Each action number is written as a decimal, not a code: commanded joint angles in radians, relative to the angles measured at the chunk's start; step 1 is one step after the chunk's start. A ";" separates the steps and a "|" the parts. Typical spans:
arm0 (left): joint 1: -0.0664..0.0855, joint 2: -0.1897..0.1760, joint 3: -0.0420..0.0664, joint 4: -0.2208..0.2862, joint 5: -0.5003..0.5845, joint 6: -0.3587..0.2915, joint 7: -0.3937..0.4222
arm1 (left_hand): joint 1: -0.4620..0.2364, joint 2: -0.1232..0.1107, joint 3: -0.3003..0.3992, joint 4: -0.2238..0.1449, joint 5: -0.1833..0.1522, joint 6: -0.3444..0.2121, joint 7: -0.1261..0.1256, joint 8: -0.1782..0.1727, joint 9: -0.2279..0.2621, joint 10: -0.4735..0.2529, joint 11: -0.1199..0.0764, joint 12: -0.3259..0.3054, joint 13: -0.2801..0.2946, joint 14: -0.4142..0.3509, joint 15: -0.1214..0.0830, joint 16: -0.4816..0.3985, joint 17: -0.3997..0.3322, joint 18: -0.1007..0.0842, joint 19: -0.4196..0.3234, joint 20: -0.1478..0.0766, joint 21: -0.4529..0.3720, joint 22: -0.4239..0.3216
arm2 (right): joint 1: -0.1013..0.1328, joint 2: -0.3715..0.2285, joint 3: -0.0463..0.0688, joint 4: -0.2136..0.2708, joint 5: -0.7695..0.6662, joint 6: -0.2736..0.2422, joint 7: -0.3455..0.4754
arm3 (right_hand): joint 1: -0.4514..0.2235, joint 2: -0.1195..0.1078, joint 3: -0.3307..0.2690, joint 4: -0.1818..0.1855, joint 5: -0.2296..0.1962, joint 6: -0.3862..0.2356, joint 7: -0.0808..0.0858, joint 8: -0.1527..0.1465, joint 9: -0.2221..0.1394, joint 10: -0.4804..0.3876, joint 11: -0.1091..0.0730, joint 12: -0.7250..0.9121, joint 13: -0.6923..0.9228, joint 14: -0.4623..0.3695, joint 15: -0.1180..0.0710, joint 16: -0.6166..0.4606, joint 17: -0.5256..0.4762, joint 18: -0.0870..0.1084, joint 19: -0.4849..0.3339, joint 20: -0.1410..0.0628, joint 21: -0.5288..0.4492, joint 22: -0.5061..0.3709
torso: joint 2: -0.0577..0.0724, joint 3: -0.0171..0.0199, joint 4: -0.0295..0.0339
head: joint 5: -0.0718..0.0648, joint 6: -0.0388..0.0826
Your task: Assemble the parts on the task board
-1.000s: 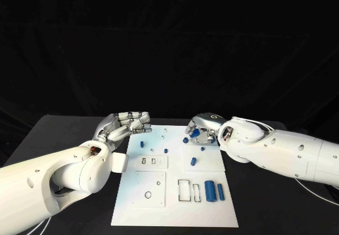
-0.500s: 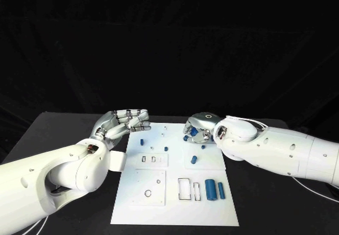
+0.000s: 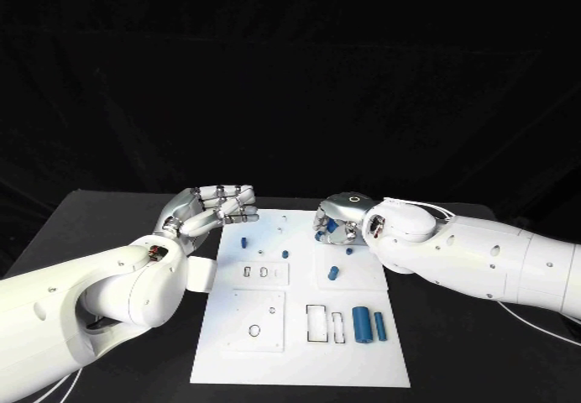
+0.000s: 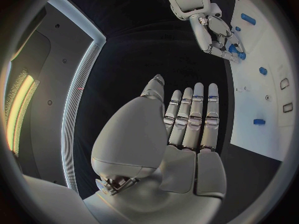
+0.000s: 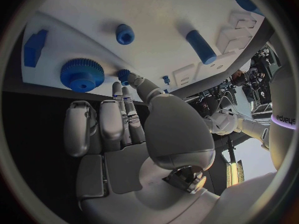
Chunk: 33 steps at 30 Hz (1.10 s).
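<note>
The white task board (image 3: 303, 336) lies mid-table and also shows in the left wrist view (image 4: 271, 102) and the right wrist view (image 5: 156, 15). My right hand (image 3: 340, 222) hovers over its far right corner. Its thumb and a finger pinch a small blue part (image 5: 123, 74) next to a large blue gear (image 5: 82, 74). From the left wrist view the right hand (image 4: 214, 31) has blue at its fingertips. My left hand (image 3: 219, 207) hangs above the board's far left edge; its fingers (image 4: 190, 119) are straight and hold nothing.
Two blue cylinders (image 3: 359, 324) lie side by side near the board's right front. A blue peg (image 3: 333, 273) and smaller blue pieces (image 3: 243, 243) sit further back. A blue block (image 5: 34, 47) sits at the board's edge. Black table (image 3: 109, 227) surrounds the board.
The whole picture has shifted a little. My right hand has sunk slightly, and a blue piece still shows in its fingers. The left hand has barely moved.
</note>
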 commanded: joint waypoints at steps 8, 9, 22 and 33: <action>0.005 -0.002 0.001 0.004 -0.006 0.022 0.001 | 0.004 0.000 -0.005 0.000 -0.005 -0.002 0.005 -0.006 -0.002 -0.006 0.003 -0.007 -0.002 -0.004 0.004 -0.007 0.001 0.012 0.008 -0.002 0.006 0.001 | -0.001 0.005 0.000 -0.007 -0.022 0.049 -0.008 | 0.004 -0.006 0.019 0.003 -0.002 0.021 -0.003 0.008 0.004 0.022 -0.002 0.005 0.000 0.042 -0.009 0.024 0.018 -0.012 0.017 -0.001 0.020 0.029 | 0.003 -0.0005 0.0013 | -0.001 -0.002; 0.006 -0.002 0.001 0.004 -0.006 0.022 0.001 | 0.004 0.000 -0.005 0.000 -0.005 -0.002 0.005 -0.007 -0.002 -0.006 0.003 -0.007 -0.002 -0.004 0.004 -0.007 0.001 0.012 0.008 -0.002 0.006 0.001 | -0.001 0.006 0.000 -0.007 -0.023 0.050 -0.008 | 0.005 -0.006 0.022 0.003 -0.002 0.022 -0.004 0.009 0.005 0.025 -0.002 0.005 0.000 0.041 -0.009 0.026 0.020 -0.012 0.019 -0.001 0.022 0.033 | 0.003 -0.0005 0.0015 | -0.001 -0.002; 0.009 -0.002 0.001 0.002 -0.006 0.022 0.001 | 0.004 0.000 -0.005 0.000 -0.005 -0.002 0.005 -0.007 -0.002 -0.007 0.003 -0.008 -0.002 -0.004 0.005 -0.008 0.001 0.012 0.008 -0.002 0.006 0.001 | -0.002 0.013 0.000 -0.019 -0.023 0.048 -0.007 | 0.014 0.001 0.047 0.011 -0.021 0.050 -0.011 0.017 0.013 0.050 -0.010 0.006 0.002 0.038 -0.014 0.048 0.034 -0.019 0.037 -0.005 0.046 0.073 | 0.004 -0.0021 0.0030 | -0.004 -0.002; 0.011 -0.002 0.001 -0.002 0.000 0.022 0.001 | 0.005 0.003 -0.006 0.000 -0.005 -0.002 0.006 -0.011 -0.002 -0.008 0.005 -0.014 -0.002 -0.015 0.008 -0.019 0.000 0.010 0.002 -0.001 0.005 0.000 | -0.002 0.010 0.000 -0.009 -0.016 -0.031 0.000 | 0.021 0.004 0.059 0.012 -0.022 0.062 -0.014 0.022 0.018 0.058 -0.013 0.004 0.002 0.036 -0.017 0.050 0.032 -0.021 0.041 -0.007 0.052 0.082 | 0.004 -0.0029 0.0037 | -0.004 0.003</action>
